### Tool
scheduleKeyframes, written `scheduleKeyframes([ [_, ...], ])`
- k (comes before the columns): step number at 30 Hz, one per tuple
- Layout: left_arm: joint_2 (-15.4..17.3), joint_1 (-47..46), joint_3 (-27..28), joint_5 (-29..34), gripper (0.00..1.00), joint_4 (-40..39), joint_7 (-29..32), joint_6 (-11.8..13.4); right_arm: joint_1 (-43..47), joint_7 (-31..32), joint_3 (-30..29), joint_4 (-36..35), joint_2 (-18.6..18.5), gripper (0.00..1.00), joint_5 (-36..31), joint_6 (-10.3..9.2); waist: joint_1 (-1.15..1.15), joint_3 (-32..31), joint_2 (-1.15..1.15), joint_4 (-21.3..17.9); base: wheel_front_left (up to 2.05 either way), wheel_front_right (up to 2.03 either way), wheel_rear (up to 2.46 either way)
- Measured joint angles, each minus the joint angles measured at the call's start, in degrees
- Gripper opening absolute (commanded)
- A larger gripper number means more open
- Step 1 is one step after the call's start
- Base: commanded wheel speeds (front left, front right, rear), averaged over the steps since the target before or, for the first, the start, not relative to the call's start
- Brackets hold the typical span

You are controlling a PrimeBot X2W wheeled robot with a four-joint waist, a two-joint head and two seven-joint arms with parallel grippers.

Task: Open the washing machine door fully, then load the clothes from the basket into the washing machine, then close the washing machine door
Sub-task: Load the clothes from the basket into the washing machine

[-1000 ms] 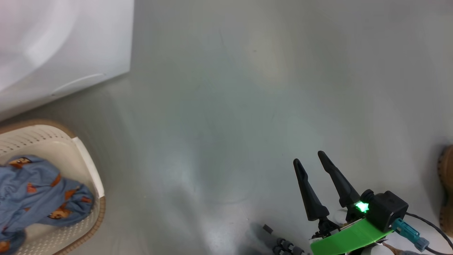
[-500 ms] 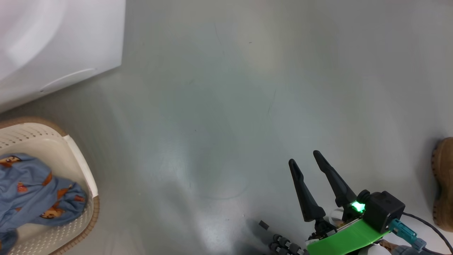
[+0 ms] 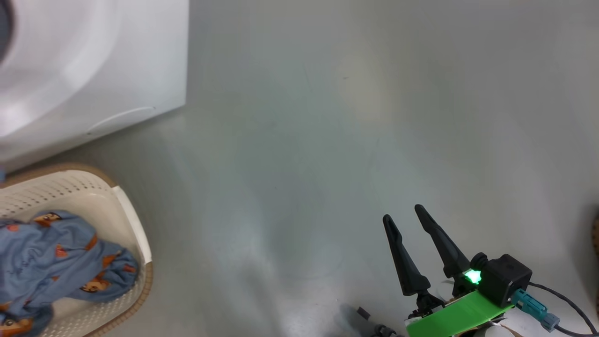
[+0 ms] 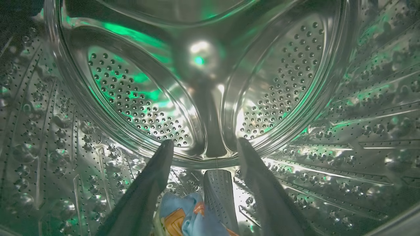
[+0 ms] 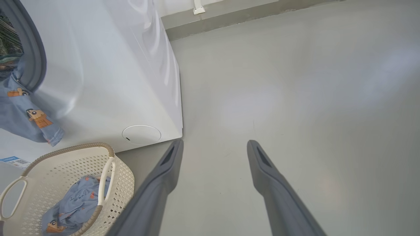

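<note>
L claw (image 4: 205,142) is inside the steel drum (image 4: 131,98) of the washing machine (image 5: 115,82), fingers spread wide, gripping nothing. Blue fabric (image 4: 187,216) w/ orange print lies loose on the drum floor betw. the two fingers, low in the wrist view, next to a drum paddle (image 4: 218,193). Green glow reflects off the drum's back wall. R claw (image 3: 403,214) hangs over bare grey floor (image 3: 327,140) to the right of the machine, fingers apart, empty; green light (image 3: 472,276) lit on its wrist. In the R wrist view a blue garment (image 5: 23,108) w/ cartoon figures hangs out of the machine's opening, over the grey gasket (image 5: 32,49) and down the white front. Basket (image 3: 70,187) sits on the floor just in front of the machine, near its lower corner. More clothes (image 3: 56,257), same blue print, lie bunched in the basket. Small blue label sticker (image 5: 13,161) on the machine front, beside the basket rim. Round white cap (image 5: 141,134) low on the front panel.
</note>
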Motion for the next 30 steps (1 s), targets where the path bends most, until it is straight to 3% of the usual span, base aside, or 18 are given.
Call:
scheduleKeyframes([
  [11,-5.68,6.14,0.78,-0.59,1.0,0.68,0.0,0.81,-0.43,0.0,-1.93,1.34,-0.05,1.0,-2.04,0.0,0.0,-4.57,0.0,3.71,0.0,0.0,0.0],
  [30,-18.71,31.24,-2.32,-2.0,1.0,-16.52,0.0,-2.79,-1.07,0.0,-9.01,2.57,-0.27,1.0,-8.08,0.0,0.0,-10.66,0.0,16.0,0.0,0.0,0.0],
])
